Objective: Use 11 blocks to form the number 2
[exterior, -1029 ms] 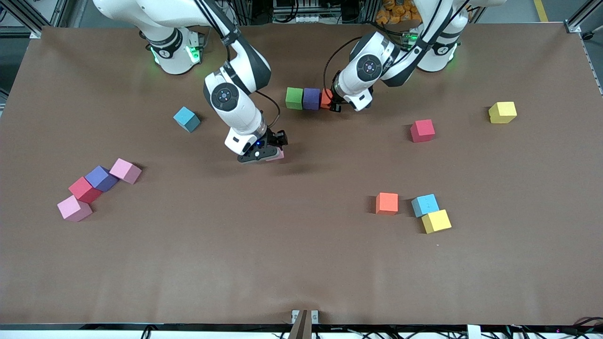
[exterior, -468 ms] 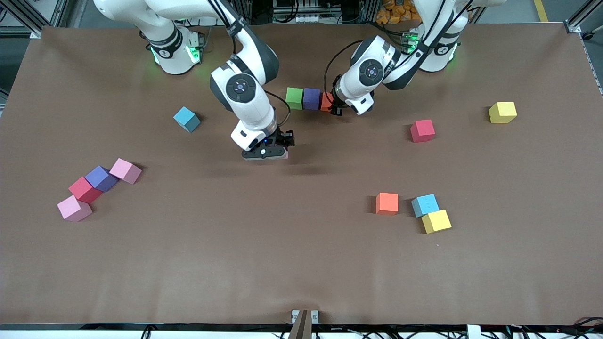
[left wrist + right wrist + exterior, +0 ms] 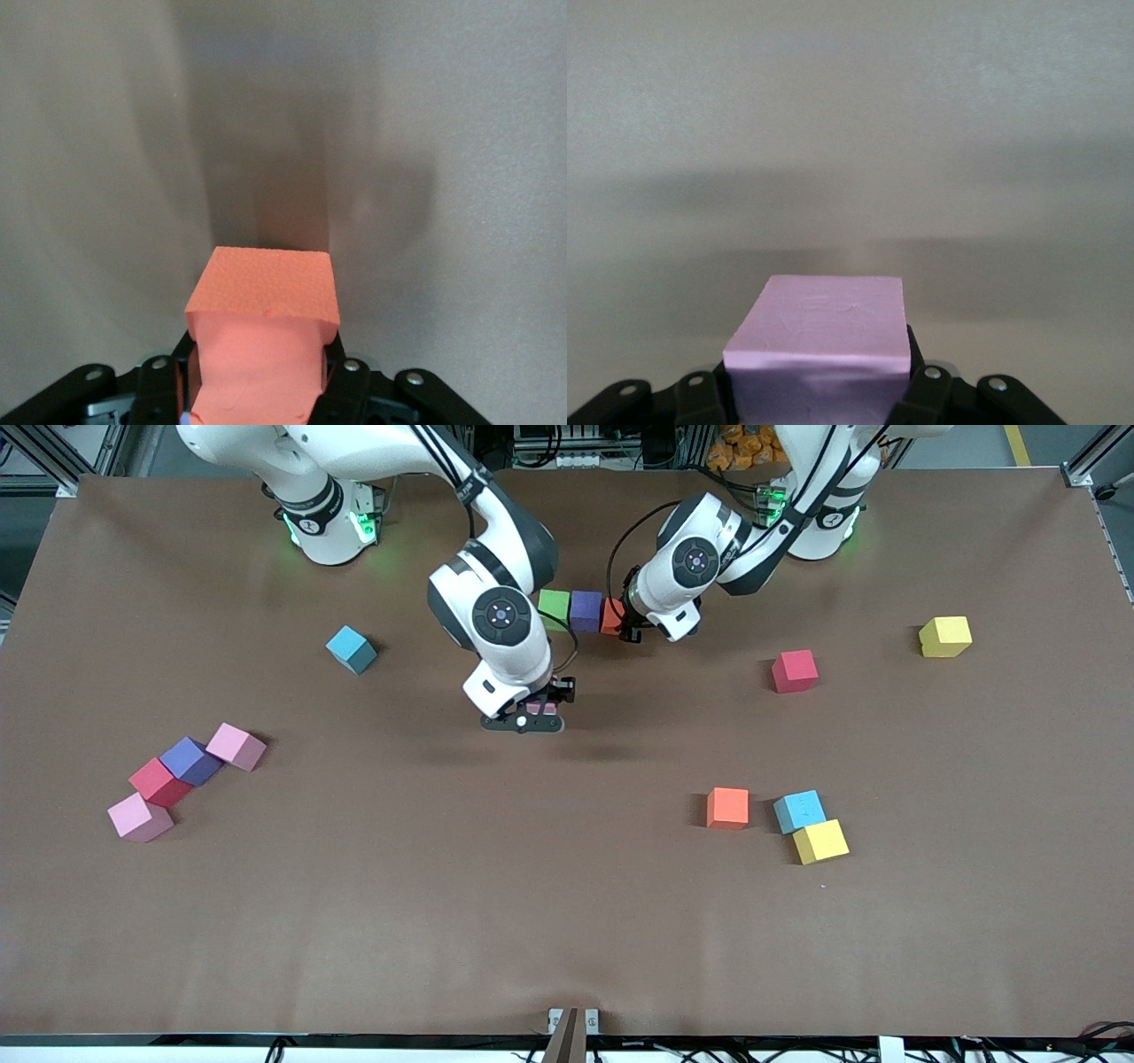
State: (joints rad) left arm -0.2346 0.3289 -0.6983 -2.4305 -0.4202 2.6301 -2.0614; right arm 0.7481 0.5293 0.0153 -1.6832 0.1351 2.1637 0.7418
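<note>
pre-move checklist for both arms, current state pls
1. Left gripper shut on the orange block: ok.
2. Orange block flush against the purple block in the row with the green block: ok.
3. Right gripper shut on the pink block: ok.
4. Pink block clear of the table: ok, shadow lies apart beneath it.
5. Arms apart from each other: ok.

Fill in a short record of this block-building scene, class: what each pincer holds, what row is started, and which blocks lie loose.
left pincer: shut on orange block, at the row's end
right pincer: shut on pink block, over bare table
row: green block, purple block, touching
loose near right arm's end: light blue block
loose near left arm's end: red block
</note>
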